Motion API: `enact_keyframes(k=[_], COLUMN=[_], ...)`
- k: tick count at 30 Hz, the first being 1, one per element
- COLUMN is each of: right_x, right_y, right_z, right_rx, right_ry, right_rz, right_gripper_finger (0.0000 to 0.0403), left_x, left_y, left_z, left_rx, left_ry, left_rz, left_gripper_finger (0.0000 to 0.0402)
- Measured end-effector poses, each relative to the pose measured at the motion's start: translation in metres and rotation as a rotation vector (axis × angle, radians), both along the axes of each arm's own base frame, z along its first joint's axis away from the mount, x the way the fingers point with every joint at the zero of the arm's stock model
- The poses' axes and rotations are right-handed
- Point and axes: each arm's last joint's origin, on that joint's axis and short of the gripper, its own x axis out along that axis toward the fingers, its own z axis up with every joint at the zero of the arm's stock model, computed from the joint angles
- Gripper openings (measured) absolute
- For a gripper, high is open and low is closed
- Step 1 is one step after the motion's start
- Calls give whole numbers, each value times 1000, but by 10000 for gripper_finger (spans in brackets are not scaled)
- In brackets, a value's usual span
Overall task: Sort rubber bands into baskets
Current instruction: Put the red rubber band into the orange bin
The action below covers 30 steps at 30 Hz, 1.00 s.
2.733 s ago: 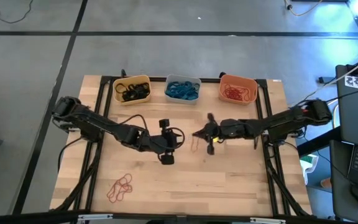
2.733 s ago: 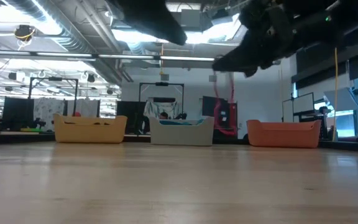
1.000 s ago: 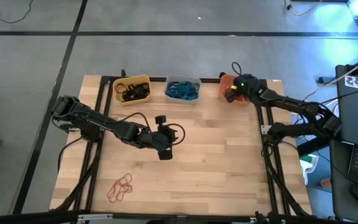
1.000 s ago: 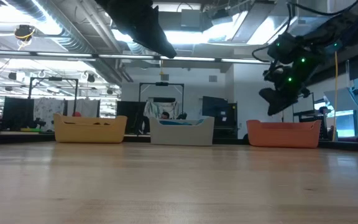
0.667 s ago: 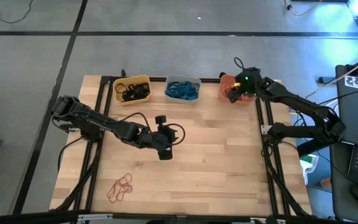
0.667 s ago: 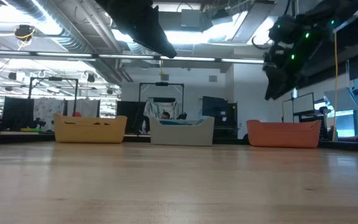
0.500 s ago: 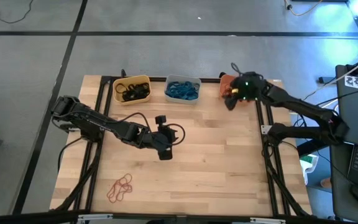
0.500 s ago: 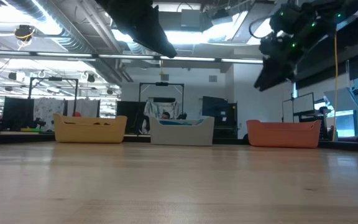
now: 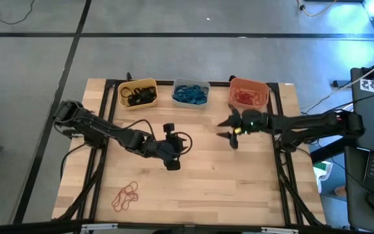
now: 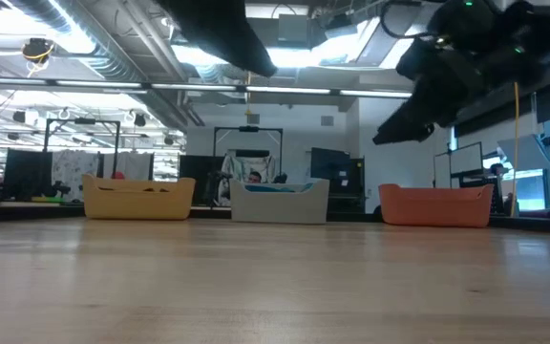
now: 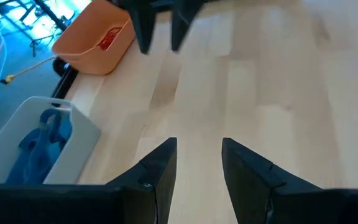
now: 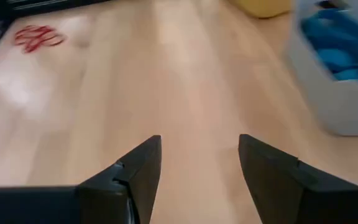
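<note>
From above I see red rubber bands (image 9: 125,195) lower left on the table (image 9: 239,188), baskets (image 9: 190,92) along the top; my right gripper (image 9: 228,130) hangs spread wide, empty. Only the left wrist view shows my left gripper (image 11: 197,165) parted, holding nothing

The bench (image 9: 239,182) is pale wood with plank seams. At its twelve o'clock edge, a yellow basket (image 9: 138,93) holds black rubber bands (image 9: 137,96), a pale grey basket (image 9: 191,93) blue bands (image 9: 190,95), an orange basket (image 9: 249,93) red-orange bands (image 9: 247,97). More red-orange loops (image 9: 126,195) lie at seven o'clock.
</note>
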Motion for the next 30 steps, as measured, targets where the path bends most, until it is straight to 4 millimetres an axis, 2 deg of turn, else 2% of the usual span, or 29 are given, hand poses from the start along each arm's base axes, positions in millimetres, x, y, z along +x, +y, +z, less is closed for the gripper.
enact_keyframes(k=[6,9,19,25,30], right_x=[-5,-6,-3,-2,-2], right_y=[26,35,39,38,38], right_z=[-29,-36,-32,-30,-30], right_rx=[-18,-32,-52,-54,-54], right_ry=[-30,-37,-98,-124,-122], right_rz=[54,64,47,37,36], right_gripper_finger=[215,215,215,215,215], left_x=[-7,-14,-62,-91,-107], left_y=[-26,-44,-93,-116,-132], left_z=[-1,-2,-20,-25,-28], left_rx=[-110,-156,-433,-462,-471], left_ry=[2,7,257,344,370], left_rz=[-99,-141,-81,-55,-74], left_gripper_finger=[125,125,125,125,125])
